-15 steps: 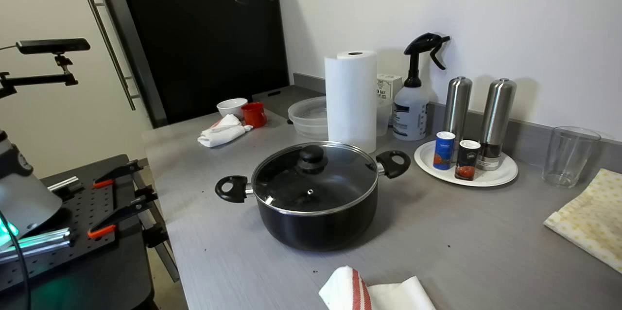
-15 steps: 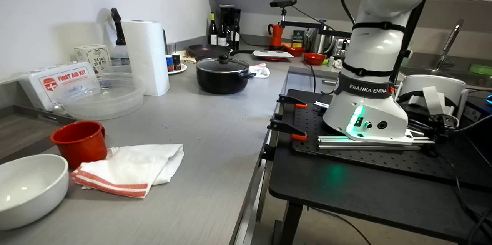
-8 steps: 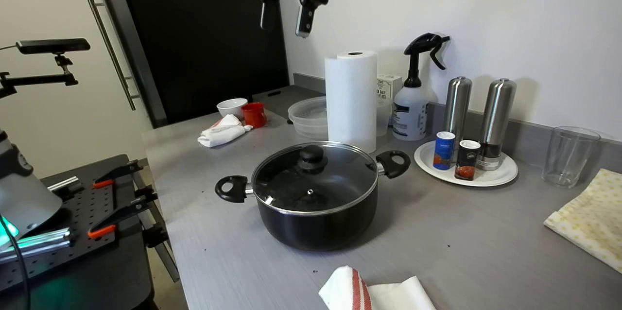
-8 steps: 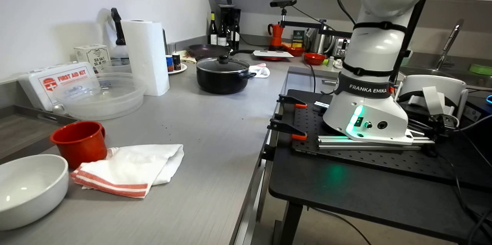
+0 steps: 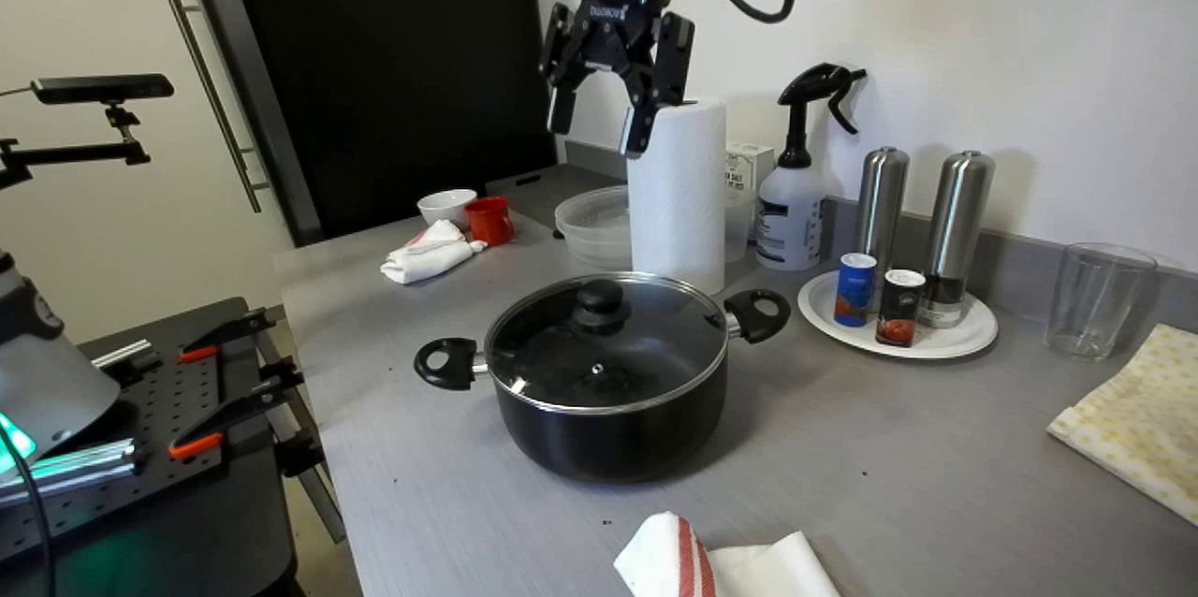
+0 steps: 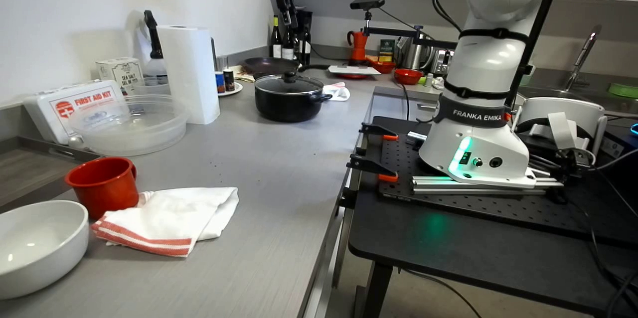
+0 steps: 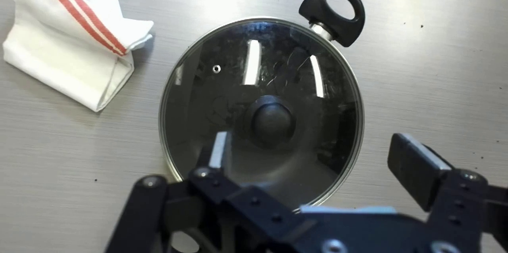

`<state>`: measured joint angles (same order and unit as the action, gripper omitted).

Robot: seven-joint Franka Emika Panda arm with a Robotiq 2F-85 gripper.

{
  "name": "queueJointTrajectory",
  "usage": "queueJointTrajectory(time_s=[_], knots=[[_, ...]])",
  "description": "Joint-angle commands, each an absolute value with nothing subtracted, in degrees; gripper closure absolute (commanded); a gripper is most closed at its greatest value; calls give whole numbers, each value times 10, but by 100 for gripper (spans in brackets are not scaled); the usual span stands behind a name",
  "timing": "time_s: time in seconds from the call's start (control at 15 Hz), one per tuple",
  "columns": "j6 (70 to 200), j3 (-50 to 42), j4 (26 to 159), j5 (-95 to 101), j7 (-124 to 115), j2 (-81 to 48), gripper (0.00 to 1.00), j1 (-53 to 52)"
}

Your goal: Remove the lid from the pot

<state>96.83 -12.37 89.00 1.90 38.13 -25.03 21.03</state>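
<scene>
The pot [image 5: 608,443] is wide and black with two side loop handles. It stands on the grey counter in both exterior views [image 6: 286,108]. The lid [image 5: 562,344] is round glass with a metal rim and dark centre knob, and it sits flat on the pot. In the wrist view the lid [image 7: 258,82] fills the middle. My gripper [image 5: 596,138] is open and empty, high above the counter, apart from the lid. In the wrist view the gripper [image 7: 311,142] has its left finger over the lid beside the knob and its right finger past the rim.
A paper towel roll [image 5: 676,204] stands close behind the pot. A white plate [image 5: 814,307] holds shakers and mills, near a spray bottle [image 5: 791,213]. A folded towel [image 7: 67,46] lies beside the pot. A frying pan [image 6: 271,65] also shows.
My gripper has come down from the top edge of both exterior views and moved closer above the pot. It stays open. The pot and lid have not moved.
</scene>
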Motion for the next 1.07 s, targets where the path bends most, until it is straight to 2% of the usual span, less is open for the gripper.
queueJointTrajectory(time_s=[0.0,1.0], knots=[[1002,-112,890,23,388,-268,0,222],[1076,-101,960,30,393,-300,0,230]])
